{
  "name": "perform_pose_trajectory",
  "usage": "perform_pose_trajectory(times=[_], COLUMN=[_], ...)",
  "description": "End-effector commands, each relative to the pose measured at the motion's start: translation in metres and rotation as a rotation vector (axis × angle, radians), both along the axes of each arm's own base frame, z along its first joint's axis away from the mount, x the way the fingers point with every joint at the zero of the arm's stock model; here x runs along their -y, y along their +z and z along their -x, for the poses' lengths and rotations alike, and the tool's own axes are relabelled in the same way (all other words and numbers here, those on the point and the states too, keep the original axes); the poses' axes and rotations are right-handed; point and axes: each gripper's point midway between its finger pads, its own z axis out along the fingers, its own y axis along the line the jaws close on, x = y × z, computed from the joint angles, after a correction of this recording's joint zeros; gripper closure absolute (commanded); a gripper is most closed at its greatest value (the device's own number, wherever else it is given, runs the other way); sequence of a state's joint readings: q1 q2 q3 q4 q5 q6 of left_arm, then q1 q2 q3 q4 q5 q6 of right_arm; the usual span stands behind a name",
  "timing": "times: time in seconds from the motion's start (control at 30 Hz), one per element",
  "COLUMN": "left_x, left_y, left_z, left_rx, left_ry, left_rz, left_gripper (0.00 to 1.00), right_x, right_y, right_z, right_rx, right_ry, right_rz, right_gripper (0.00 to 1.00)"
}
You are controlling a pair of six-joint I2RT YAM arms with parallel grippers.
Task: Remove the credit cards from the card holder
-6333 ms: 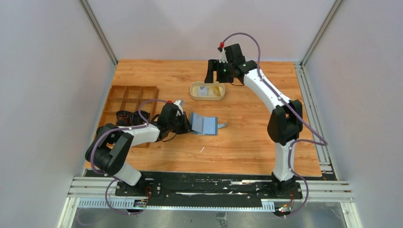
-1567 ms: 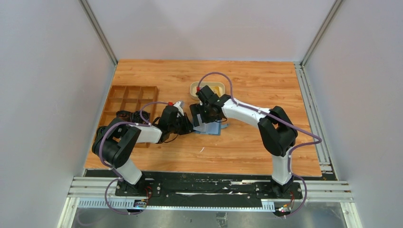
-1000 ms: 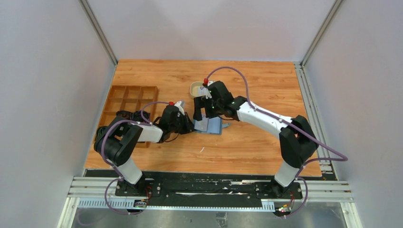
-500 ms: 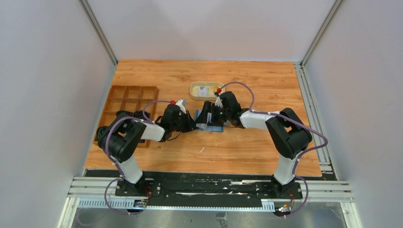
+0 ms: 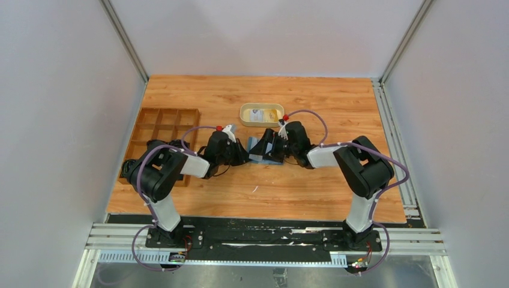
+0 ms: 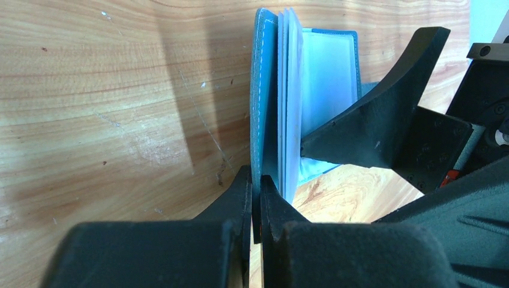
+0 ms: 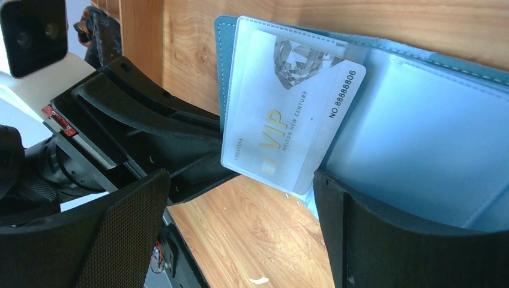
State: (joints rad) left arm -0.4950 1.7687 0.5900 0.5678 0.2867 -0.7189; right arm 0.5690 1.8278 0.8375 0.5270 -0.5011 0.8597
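Right wrist: VIP card (image 7: 291, 114) inside card holder (image 7: 420, 138), left hand (image 6: 255, 186) gripping; right hand (image 7: 240, 180) released.

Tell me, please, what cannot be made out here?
Top view: left gripper and right gripper cover most of the wallet; tray contents too small to count.
Left wrist view: wallet sleeves edge-on, hiding what they hold.
Right wrist view: finger and frame edge cut off further pockets.

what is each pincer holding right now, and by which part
Left pincer: shut on the card holder, pinching the edge of its teal outer cover. Right pincer: open, holding nothing; the corner of a VIP card sits between its jaws.
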Motion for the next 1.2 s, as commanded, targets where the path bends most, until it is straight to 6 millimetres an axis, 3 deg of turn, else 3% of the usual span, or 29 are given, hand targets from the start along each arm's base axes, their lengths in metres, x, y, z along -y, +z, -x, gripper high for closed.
perform_pose_trajectory(times=[0.0, 0.17, 0.57, 0.8, 0.93, 1.03, 1.17], left_x=[-0.078, -0.078, -0.08, -0.08, -0.079, -0.079, -0.079], left_y=[-0.109, -0.108, -0.106, -0.106, -0.105, -0.105, -0.106], left_z=[0.083, 0.082, 0.081, 0.081, 0.081, 0.081, 0.08], left_rx=[-0.36, -0.358, -0.361, -0.363, -0.362, -0.363, -0.364], left_ry=[0.052, 0.054, 0.061, 0.062, 0.061, 0.06, 0.06], left_rz=[-0.395, -0.397, -0.407, -0.408, -0.407, -0.407, -0.405], left_gripper=[1.0, 1.0, 1.0, 1.0, 1.0, 1.0, 1.0], right_x=[0.035, 0.05, 0.039, 0.038, 0.042, 0.041, 0.026], right_y=[-0.042, -0.053, -0.057, -0.064, -0.07, -0.063, -0.049], right_z=[0.006, 0.001, -0.008, -0.007, -0.004, -0.007, -0.01], right_rx=[-0.119, -0.146, -0.191, -0.233, -0.263, -0.233, -0.192], right_ry=[-0.128, -0.214, -0.273, -0.274, -0.259, -0.243, -0.18], right_rz=[0.084, 0.066, -0.154, -0.137, -0.036, -0.025, -0.133], right_gripper=[0.06, 0.06, 0.07, 0.08, 0.09, 0.09, 0.12])
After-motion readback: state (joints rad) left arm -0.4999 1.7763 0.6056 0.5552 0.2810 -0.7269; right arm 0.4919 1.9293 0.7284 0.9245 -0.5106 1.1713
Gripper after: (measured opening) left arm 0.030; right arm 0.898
